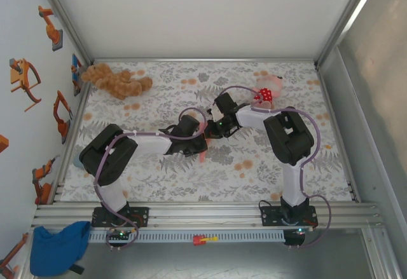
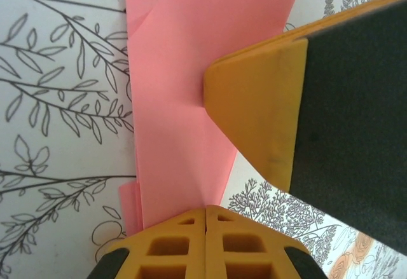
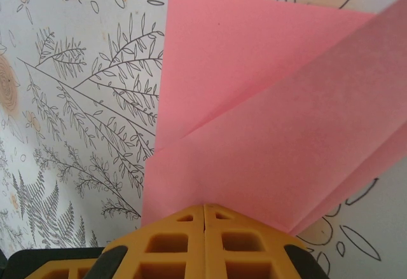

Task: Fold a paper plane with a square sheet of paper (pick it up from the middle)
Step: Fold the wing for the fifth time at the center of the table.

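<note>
At the middle of the floral table cover [image 1: 159, 177], the two arms are meeting over the paper [image 2: 172, 88], which is lying folded rather than as a flat square. In the left wrist view it is showing as a long salmon-pink strip. A slanting crease is crossing its upper part, and a second layer is peeking out along its lower left edge. The left gripper [image 2: 206, 210] is pinching the near end of the strip, its yellow fingers pressed together on it. One of the right arm's fingers [image 2: 254, 114] is leaning in from the right with its tip overlapping the paper's edge; whether it is pressing down there is hard to tell. In the right wrist view the paper is fanning out in overlapping layers, with a diagonal fold line running up to the right. The right gripper [image 3: 204, 206] is clamping the near edge, its fingers closed on the sheet.
</note>
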Controlling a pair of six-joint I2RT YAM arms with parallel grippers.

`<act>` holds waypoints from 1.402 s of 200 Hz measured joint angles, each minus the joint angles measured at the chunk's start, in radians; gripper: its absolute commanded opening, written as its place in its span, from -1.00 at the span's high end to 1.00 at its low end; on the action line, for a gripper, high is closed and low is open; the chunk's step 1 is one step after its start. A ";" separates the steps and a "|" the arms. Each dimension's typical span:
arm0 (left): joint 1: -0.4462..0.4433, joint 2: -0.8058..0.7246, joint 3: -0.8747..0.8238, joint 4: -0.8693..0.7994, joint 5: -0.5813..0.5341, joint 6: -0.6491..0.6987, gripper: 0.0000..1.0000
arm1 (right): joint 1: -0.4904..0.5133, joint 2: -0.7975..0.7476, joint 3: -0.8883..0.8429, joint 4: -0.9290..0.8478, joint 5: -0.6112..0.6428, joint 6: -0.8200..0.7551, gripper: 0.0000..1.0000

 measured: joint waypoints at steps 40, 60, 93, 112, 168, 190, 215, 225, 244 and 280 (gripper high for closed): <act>-0.027 -0.044 -0.047 -0.003 -0.005 -0.011 0.93 | 0.000 0.003 0.005 -0.006 0.000 0.000 0.92; -0.039 -0.058 -0.059 -0.011 -0.011 -0.016 0.93 | 0.000 0.005 0.010 -0.014 0.000 0.000 0.92; -0.055 -0.074 -0.071 -0.026 -0.017 -0.019 0.93 | 0.000 0.008 0.016 -0.021 0.001 0.000 0.92; -0.058 -0.079 -0.072 -0.034 -0.018 -0.019 0.94 | 0.000 0.008 0.016 -0.022 0.001 0.000 0.92; -0.071 -0.082 -0.072 -0.048 -0.035 -0.021 0.94 | 0.000 0.008 0.017 -0.023 0.001 0.000 0.92; -0.077 -0.085 -0.072 -0.055 -0.044 -0.027 0.94 | 0.000 0.008 0.017 -0.023 0.001 0.000 0.92; -0.080 -0.087 -0.072 -0.060 -0.048 -0.034 0.94 | 0.000 0.008 0.017 -0.024 0.001 0.000 0.92; -0.084 -0.087 -0.072 -0.060 -0.050 -0.038 0.94 | 0.000 0.008 0.017 -0.023 0.001 0.000 0.93; -0.089 -0.089 -0.072 -0.064 -0.057 -0.045 0.95 | 0.000 0.009 0.017 -0.023 0.001 0.000 0.92; -0.102 -0.099 -0.092 -0.055 -0.070 -0.065 0.95 | 0.000 0.009 0.017 -0.023 0.000 0.000 0.93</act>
